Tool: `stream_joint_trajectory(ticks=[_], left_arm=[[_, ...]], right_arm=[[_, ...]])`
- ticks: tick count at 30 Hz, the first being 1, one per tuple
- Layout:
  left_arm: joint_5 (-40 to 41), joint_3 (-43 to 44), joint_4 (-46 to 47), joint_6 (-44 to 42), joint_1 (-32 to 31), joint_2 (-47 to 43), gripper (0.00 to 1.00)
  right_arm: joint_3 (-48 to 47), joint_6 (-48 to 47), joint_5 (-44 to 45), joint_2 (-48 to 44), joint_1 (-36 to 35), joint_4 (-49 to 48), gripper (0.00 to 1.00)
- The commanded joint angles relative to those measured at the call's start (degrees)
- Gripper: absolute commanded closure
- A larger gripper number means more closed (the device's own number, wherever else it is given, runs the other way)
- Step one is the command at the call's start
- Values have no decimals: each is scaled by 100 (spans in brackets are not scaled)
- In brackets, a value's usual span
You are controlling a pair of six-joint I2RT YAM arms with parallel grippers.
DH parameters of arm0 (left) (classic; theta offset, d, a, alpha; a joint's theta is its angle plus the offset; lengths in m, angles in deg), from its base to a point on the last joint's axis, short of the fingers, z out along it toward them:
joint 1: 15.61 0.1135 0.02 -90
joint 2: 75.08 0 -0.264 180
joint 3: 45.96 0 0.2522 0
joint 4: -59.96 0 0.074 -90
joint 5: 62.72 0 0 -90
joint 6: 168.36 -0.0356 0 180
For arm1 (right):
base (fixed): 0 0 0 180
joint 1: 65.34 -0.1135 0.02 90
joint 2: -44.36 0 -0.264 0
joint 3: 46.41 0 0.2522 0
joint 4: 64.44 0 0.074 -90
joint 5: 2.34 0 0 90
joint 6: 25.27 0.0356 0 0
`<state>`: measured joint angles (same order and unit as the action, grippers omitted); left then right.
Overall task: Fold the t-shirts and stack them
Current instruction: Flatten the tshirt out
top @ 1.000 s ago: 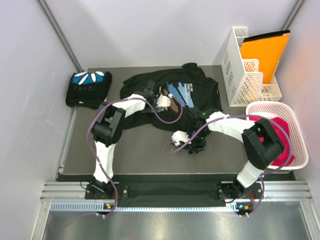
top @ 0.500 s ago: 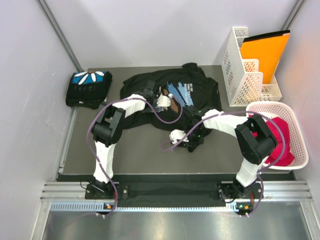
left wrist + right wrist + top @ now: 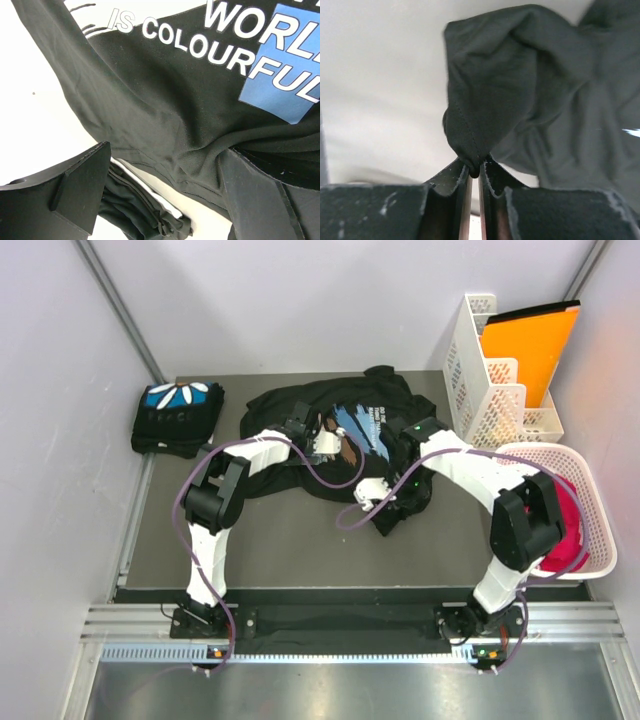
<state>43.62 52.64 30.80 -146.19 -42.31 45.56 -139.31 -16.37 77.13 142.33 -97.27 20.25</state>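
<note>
Unfolded t-shirt (image 3: 395, 400), black with blue-and-tan brush strokes and white text, lies crumpled at the middle of the table (image 3: 280, 540), toward its far edge. The right gripper (image 3: 474, 170) is clamped on a pinched fold of black cloth at the shirt's near side. The left gripper (image 3: 170, 190) stands wide open over the cloth beside the printed text, holding nothing. A folded t-shirt (image 3: 177, 415), its blue print with white petals facing up, sits in the far left corner. A white basket (image 3: 600, 540) stands at the right edge, and a rack (image 3: 480, 380) with an orange folder (image 3: 525, 345) stands in the far right corner.
</note>
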Motion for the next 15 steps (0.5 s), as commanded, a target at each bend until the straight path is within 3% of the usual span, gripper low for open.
stream_joint_trajectory(ticks=[1, 2, 6, 9, 15], left_arm=[[-113, -11, 274, -37, 24, -208, 7], [-113, -11, 274, -28, 24, -207, 7], [-105, 7, 257, -72, 24, -242, 7], [-70, -37, 265, -133, 24, -278, 7], [-34, -73, 257, -151, 24, -313, 7]], right_arm=[[231, -398, 129, -86, 10, 825, 88], [310, -380, 138, -59, 11, 790, 86], [644, -117, 419, 82, 28, 554, 58], [523, -20, 237, -58, 230, 351, 52], [-67, 699, -1020, 143, 810, 684, 55]])
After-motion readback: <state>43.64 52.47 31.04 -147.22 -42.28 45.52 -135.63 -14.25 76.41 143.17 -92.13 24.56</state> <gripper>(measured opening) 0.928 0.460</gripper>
